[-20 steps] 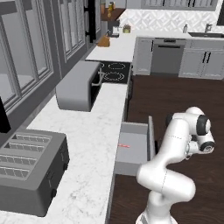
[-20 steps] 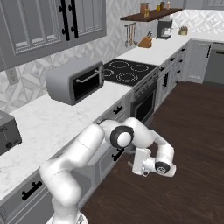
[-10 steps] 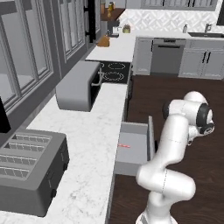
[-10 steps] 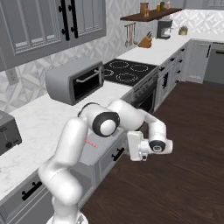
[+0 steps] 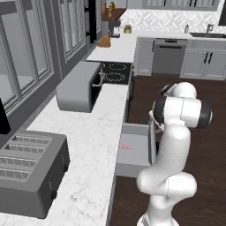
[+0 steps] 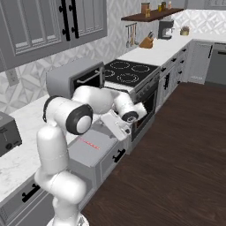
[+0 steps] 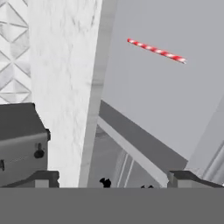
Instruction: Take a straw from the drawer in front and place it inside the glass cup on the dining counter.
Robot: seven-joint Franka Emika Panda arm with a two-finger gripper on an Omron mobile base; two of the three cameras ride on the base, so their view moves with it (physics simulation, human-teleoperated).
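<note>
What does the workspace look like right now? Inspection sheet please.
Surface: white grey-veined marble worktop, bare near the drawer.
Job's things: wide shallow grey drawer pulled open; thin red-and-white striped straw lying flat on its floor, untouched.
Clutter: dark grey toaster; grey toaster oven.
Grippers: two-finger gripper open, empty, above the drawer.
Cables: nothing seen.
Surroundings: black stovetop, grey cabinets, dark wood floor.

My arm is glossy white, built of rounded, bulbous segments joined by dark grey to black rings at the joints. It rises from a swollen white base. My gripper (image 7: 112, 177) ends in two small dark finger tips.
</note>
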